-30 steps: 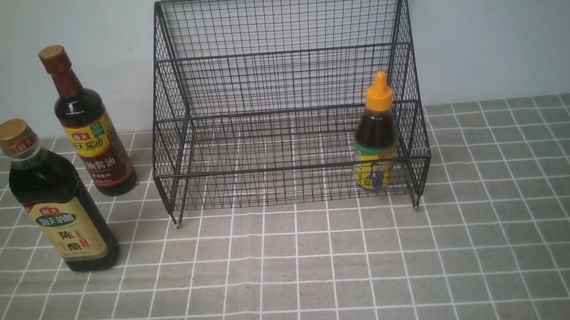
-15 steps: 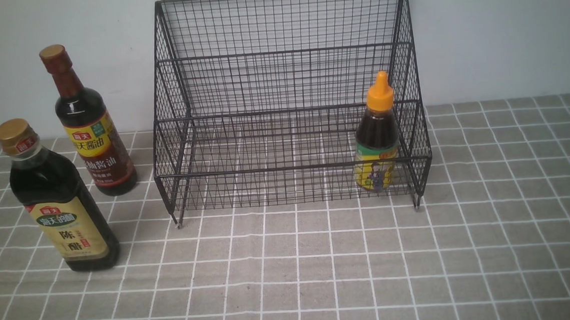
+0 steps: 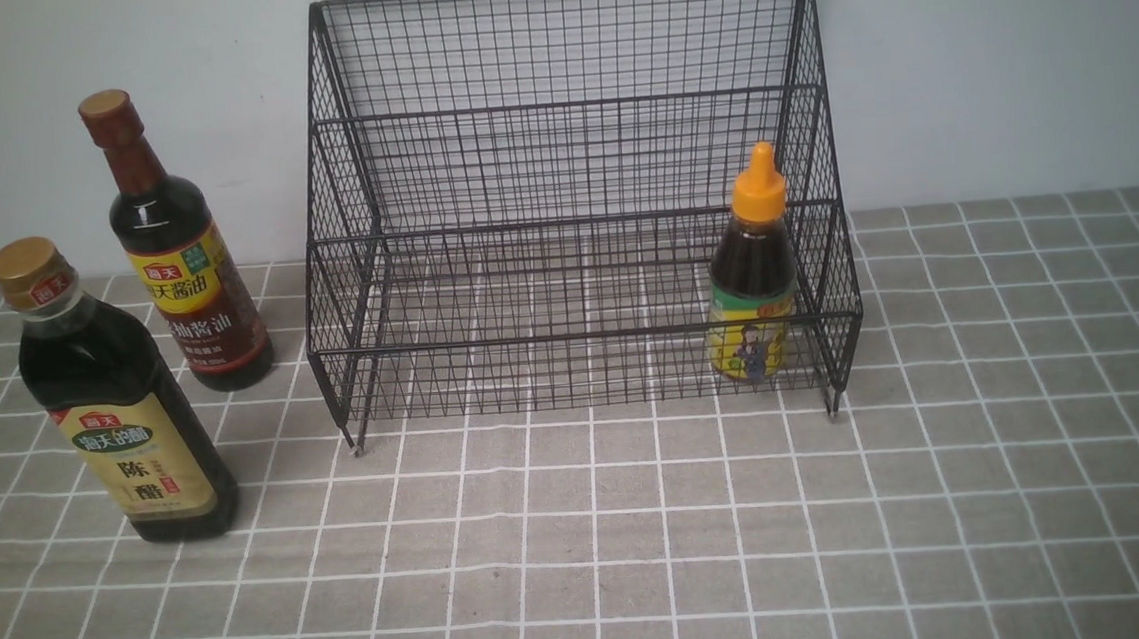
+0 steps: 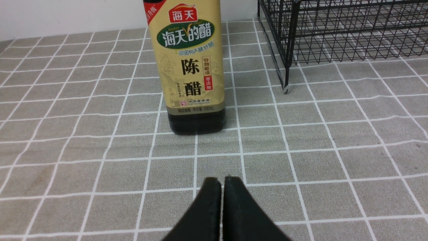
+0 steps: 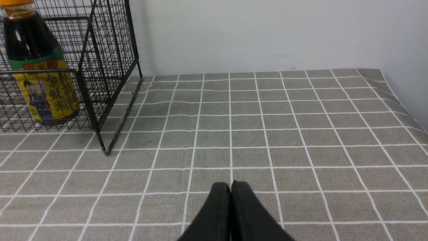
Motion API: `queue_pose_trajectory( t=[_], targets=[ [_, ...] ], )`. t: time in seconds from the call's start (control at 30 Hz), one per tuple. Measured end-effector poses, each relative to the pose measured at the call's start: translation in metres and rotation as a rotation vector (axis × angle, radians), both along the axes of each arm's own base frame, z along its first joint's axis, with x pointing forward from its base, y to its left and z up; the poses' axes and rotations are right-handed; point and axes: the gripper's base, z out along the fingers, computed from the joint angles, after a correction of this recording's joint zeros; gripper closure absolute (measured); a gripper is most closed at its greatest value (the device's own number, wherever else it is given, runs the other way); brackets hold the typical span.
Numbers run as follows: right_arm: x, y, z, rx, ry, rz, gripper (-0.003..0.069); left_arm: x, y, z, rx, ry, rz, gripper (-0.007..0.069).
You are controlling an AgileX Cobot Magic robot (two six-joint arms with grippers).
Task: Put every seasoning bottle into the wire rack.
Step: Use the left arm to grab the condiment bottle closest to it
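Note:
The black wire rack [image 3: 568, 159] stands at the back against the wall. A small orange-nozzle bottle [image 3: 753, 277] with a yellow label stands upright in the rack's lower tier, at its right end, also in the right wrist view [image 5: 40, 77]. Left of the rack, a tall slim brown-capped bottle [image 3: 179, 257] stands on the table. In front of it stands the wide gold-capped bottle [image 3: 114, 401] with a beige label [image 4: 190, 67]. My left gripper [image 4: 222, 182] is shut and empty, a short way before that wide bottle. My right gripper [image 5: 230, 185] is shut and empty over bare cloth, right of the rack [image 5: 100, 83].
A grey checked tablecloth [image 3: 645, 535] covers the table. A pale wall [image 3: 1012, 58] runs along the back. In the right wrist view the cloth's right edge [image 5: 408, 107] meets a side wall.

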Motion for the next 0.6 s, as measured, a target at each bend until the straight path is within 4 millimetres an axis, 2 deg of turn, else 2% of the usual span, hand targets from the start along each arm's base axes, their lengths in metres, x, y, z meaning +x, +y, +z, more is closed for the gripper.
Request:
queue_pose_trajectory(
  t=[0.6],
  targets=[
    [0.0,0.0,-0.0001,0.0,0.001,0.0,0.0671,0.0005,-0.0001,0.0014,-0.01,-0.019,0.002,0.0631]
  ],
)
